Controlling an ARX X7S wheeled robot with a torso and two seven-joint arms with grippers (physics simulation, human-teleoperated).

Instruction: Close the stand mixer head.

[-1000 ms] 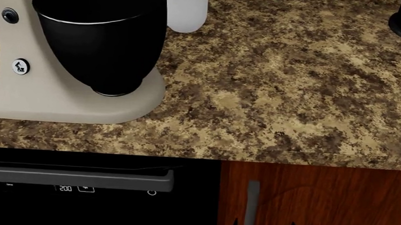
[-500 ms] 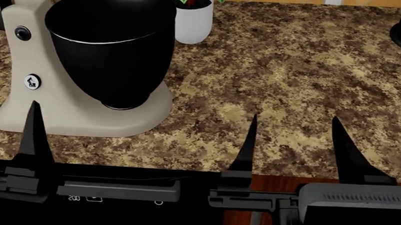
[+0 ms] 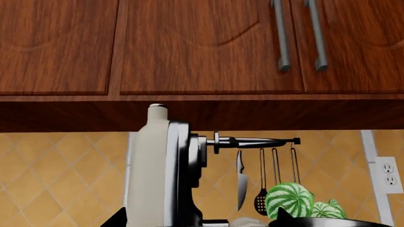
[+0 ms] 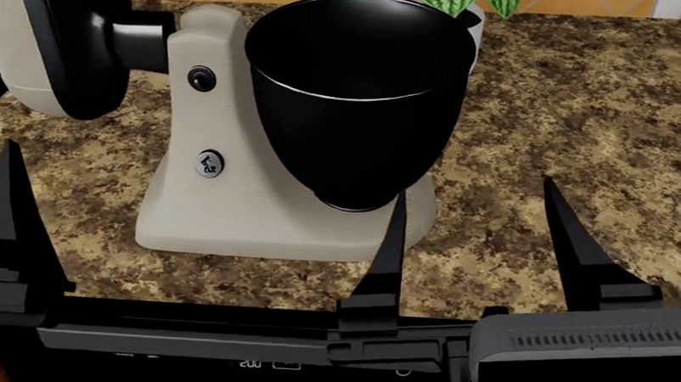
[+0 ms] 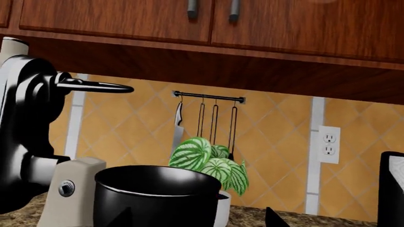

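The head (image 4: 53, 45) is tilted way back at about 10 o'clock, off the column (image 4: 207, 110), both grippers low with jaws spread and empty: left (image 4: 197, 237), right (image 4: 471, 246). My worry is a push clipping the bowl (image 4: 356, 98) or shoving the whole mixer sideways instead of swinging it down.

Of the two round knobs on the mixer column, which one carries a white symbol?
The lower knob; the upper knob is plain dark.
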